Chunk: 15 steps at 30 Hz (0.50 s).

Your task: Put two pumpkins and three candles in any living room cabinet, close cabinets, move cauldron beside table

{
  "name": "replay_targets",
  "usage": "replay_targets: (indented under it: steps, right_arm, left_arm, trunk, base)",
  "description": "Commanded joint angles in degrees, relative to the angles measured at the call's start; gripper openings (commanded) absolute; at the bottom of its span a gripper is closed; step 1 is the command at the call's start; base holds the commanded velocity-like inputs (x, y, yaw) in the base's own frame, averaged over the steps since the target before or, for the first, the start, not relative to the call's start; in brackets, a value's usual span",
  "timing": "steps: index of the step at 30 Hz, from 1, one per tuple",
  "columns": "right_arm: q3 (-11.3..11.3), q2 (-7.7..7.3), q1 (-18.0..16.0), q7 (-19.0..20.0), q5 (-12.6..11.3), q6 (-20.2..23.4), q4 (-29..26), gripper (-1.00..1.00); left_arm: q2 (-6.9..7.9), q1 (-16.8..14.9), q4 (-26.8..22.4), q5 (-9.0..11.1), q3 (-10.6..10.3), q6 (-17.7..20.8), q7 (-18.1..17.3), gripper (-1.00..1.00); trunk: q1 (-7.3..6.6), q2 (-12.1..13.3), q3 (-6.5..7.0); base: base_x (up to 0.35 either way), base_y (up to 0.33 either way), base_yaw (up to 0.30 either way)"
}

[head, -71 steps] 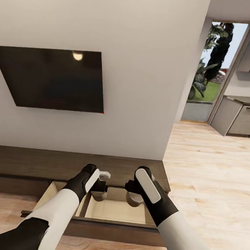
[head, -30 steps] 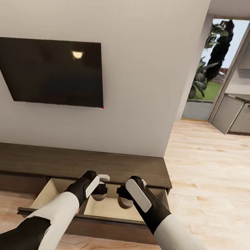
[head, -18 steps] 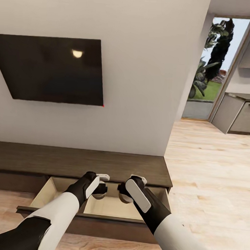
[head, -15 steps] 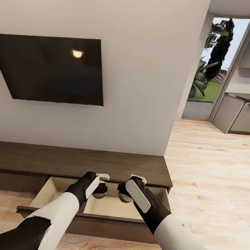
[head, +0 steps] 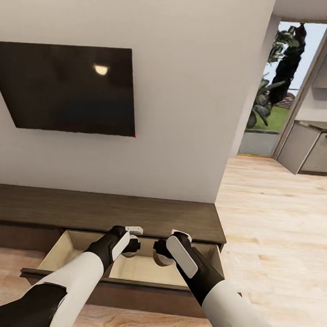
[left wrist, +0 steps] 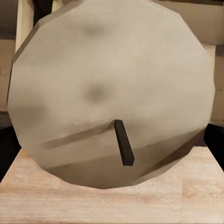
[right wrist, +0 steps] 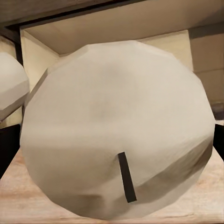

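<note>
Dark wood cabinet (head: 102, 210): long, low, against the wall; one drawer (head: 56, 253) pulled out, pale inside.
Left gripper (head: 132, 246): over the drawer, clenched on a candle (left wrist: 112, 93).
Right gripper (head: 162, 253): beside it, clenched on a second candle (right wrist: 116, 126).
Risk: released from this height, a candle may tip, roll, or knock its neighbour; near the drawer's front it could foul closing.
</note>
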Motion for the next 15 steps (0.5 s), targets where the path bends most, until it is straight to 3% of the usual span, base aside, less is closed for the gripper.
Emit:
replay_targets:
  steps: [1, 15]
  right_arm:
    - [0.0, 0.00, 0.0, 0.1, 0.0, -0.3, 0.0, -1.00]
    - [0.0, 0.00, 0.1, 1.0, -0.1, -2.1, 0.0, -1.00]
  left_arm:
    - [0.00, 0.0, 0.4, 0.0, 0.0, -0.7, 0.1, -1.00]
    - [0.00, 0.0, 1.6, 0.0, -0.1, -3.5, 0.1, -1.00]
  trunk:
    - [0.22, -0.4, -0.18]
    - [3.30, -6.0, -2.70]
  base:
    - [0.000, 0.000, 0.000]
    - [0.000, 0.000, 0.000]
